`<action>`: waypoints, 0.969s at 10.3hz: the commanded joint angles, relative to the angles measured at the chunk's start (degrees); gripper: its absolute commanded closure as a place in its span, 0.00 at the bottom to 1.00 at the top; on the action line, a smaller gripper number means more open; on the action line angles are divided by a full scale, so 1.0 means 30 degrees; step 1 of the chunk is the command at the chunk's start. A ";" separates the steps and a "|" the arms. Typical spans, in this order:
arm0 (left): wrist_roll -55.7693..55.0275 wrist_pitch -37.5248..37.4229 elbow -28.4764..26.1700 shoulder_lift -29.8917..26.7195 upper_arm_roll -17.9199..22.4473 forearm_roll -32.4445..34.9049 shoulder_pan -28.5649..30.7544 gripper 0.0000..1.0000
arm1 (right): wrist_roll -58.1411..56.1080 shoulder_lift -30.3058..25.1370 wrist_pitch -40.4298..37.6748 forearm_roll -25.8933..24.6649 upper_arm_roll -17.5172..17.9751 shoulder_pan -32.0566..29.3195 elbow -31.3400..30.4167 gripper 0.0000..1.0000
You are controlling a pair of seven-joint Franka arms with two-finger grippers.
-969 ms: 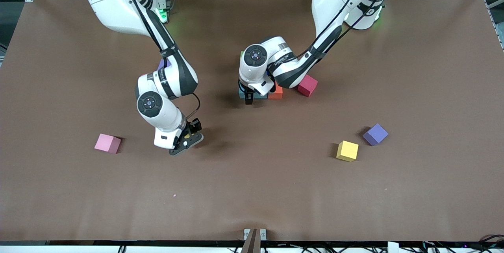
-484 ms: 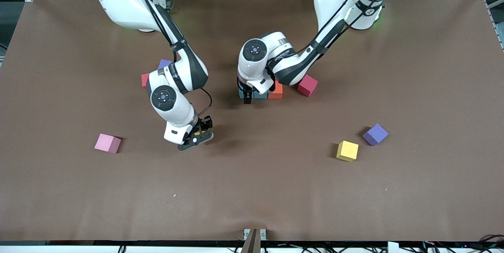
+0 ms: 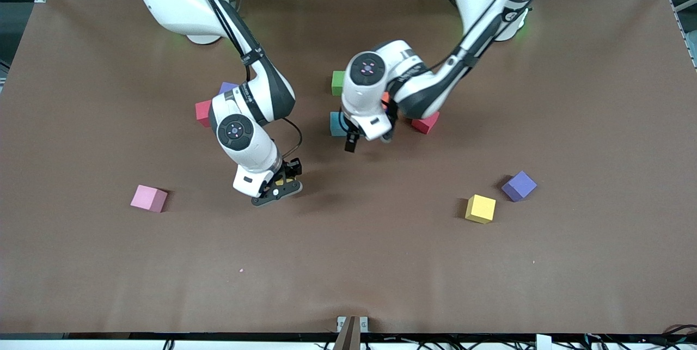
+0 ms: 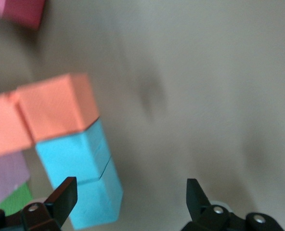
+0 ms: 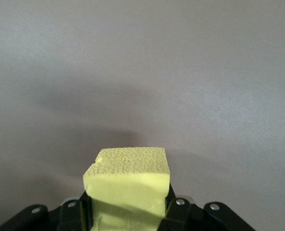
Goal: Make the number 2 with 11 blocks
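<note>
Carrying a yellow block (image 5: 128, 185), my right claw (image 3: 277, 188) drifted toward the blocks; left claw (image 3: 351, 143) gapes empty.

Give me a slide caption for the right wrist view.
Right gripper shut on a yellow cube above the bare brown table.

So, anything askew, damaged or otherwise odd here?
Nothing damaged. The loose cubes lie at angles to the table edge: the purple cube, yellow cube and pink cube are unplaced. The right gripper holds another yellow cube squarely. The open left gripper is beside the blue cubes.
</note>
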 commanded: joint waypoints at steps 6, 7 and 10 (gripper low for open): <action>1.8666 -0.1742 0.1939 0.0061 -0.0070 0.0102 0.5361 0.00 | 0.8750 0.1093 -0.0330 0.0135 -0.0094 0.3074 0.1630 0.51; 2.1451 -0.1975 0.1910 0.0090 -0.0098 0.0131 0.6295 0.00 | 0.9779 0.1239 -0.0301 0.0135 -0.0094 0.3339 0.1631 0.51; 2.8785 -0.2329 0.1939 0.0644 -0.0069 0.0189 0.7911 0.00 | 1.2068 0.1766 -0.0330 0.0076 -0.0094 0.4365 0.1660 0.52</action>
